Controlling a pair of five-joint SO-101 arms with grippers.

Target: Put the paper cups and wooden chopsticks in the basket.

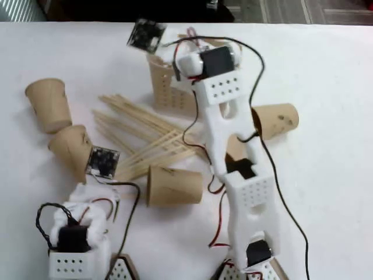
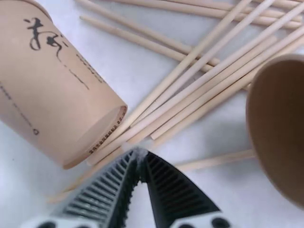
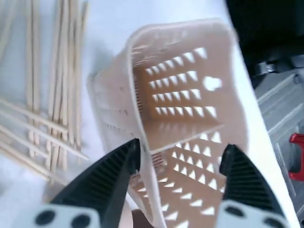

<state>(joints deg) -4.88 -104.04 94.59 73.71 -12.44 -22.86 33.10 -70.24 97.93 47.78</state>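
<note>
Table (image 1: 326, 70) w/ cups (image 1: 173, 185), chopsticks (image 1: 145, 131), basket (image 1: 166, 87)

A: What are the paper cups (image 1: 173, 185) made of?
B: Matt brown paper. The chopsticks (image 2: 204, 85) are bare pale wood, smooth.
A: And the basket (image 3: 180, 95)?
B: Beige plastic with a slight sheen. The desk (image 1: 326, 70) is white and matt. The left tool (image 2: 140, 154) is black ribbed plastic, and the right tool (image 3: 182, 147) is black plastic too.
</note>
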